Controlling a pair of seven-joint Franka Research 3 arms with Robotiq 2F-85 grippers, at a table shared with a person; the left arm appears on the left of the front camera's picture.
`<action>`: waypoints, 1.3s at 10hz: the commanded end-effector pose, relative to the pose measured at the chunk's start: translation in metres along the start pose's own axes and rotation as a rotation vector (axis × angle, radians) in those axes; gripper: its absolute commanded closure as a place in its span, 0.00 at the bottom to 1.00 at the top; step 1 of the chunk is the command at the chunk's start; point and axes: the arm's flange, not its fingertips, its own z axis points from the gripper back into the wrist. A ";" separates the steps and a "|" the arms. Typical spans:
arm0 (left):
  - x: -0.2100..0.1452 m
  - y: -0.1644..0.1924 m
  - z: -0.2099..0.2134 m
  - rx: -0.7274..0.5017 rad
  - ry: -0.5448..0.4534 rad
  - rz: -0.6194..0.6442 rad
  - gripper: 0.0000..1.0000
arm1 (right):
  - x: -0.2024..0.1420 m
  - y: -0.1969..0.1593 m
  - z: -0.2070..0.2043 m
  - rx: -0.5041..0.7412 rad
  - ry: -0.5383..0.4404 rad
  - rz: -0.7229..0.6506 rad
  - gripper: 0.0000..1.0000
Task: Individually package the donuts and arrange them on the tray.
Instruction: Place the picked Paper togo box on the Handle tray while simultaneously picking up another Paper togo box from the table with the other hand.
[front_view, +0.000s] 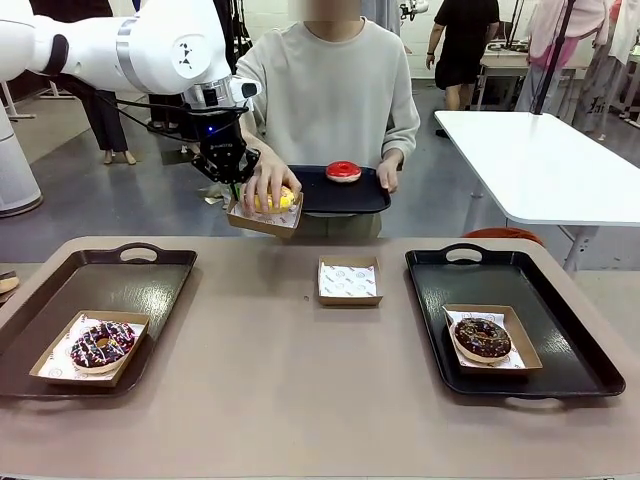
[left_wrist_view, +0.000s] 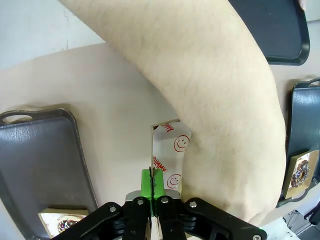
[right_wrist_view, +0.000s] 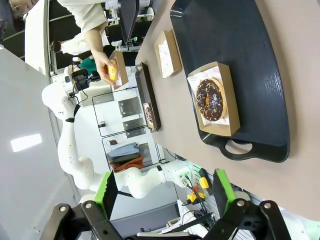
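tan table (front_view: 300, 400) in a busy workshop room, front view: a dark left tray (front_view: 120, 285) carries a cardboard box (front_view: 62, 362) with a sprinkled chocolate donut (front_view: 100, 345); the right tray (front_view: 560, 300) carries another box (front_view: 522, 345) with the second chocolate donut (front_view: 482, 338). an empty paper-lined box (front_view: 349, 281) sits between the trays. at the far edge the left gripper (front_view: 235, 186) is clamped on the rim of a raised box (front_view: 262, 222), where the person's hand (front_view: 265, 180) presses the yellow donut (front_view: 283, 200) down. the person's other hand (front_view: 388, 178) holds a small black tray (front_view: 340, 197) with the red donut (front_view: 343, 171) on it

left wrist view: the green pads (left_wrist_view: 146, 182) are pressed together on the raised box's wall, beside its smiley-printed liner (left_wrist_view: 175, 145); the person's forearm (left_wrist_view: 215, 100) crosses over the box

right wrist view: the right gripper (right_wrist_view: 165, 192) has its jaws wide apart with nothing between them; beyond, the second chocolate donut lies in its box on the right tray, and the yellow donut shows far off under the hand
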 end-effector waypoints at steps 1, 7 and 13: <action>-0.005 0.001 0.001 0.002 -0.006 -0.001 1.00 | 0.001 0.001 0.003 0.007 0.007 -0.011 0.00; -0.005 0.001 0.001 0.002 -0.006 -0.001 1.00 | 0.001 0.001 0.003 0.007 0.007 -0.011 0.00; -0.005 0.001 0.001 0.002 -0.006 -0.001 1.00 | 0.001 0.001 0.003 0.007 0.007 -0.011 0.00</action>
